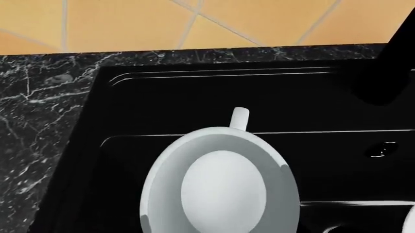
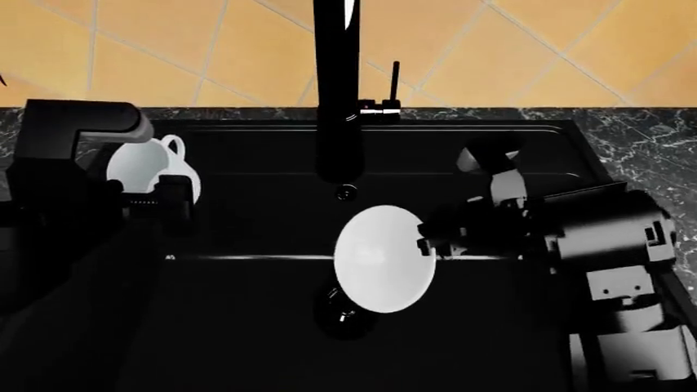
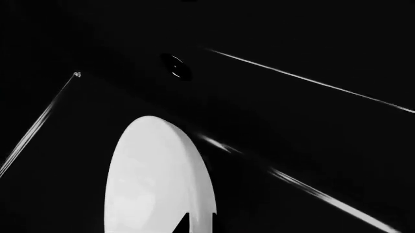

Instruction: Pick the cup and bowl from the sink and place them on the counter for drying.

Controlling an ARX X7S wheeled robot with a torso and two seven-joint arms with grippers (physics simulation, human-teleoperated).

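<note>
Your left gripper (image 2: 163,196) grips the cup (image 2: 147,167), lifted at the sink's (image 2: 544,135) left side, ready for the counter (image 2: 642,139). Your right gripper (image 2: 430,241) clamps the bowl's (image 2: 381,257) rim, so it hangs tilted over the basin.

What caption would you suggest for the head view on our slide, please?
Both arms over the black sink: the cup at the left end effector, the bowl at the right.

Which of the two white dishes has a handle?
The cup, by the left arm at the sink's left side. Its small loop handle sets it apart from the wider, handleless bowl.
</note>
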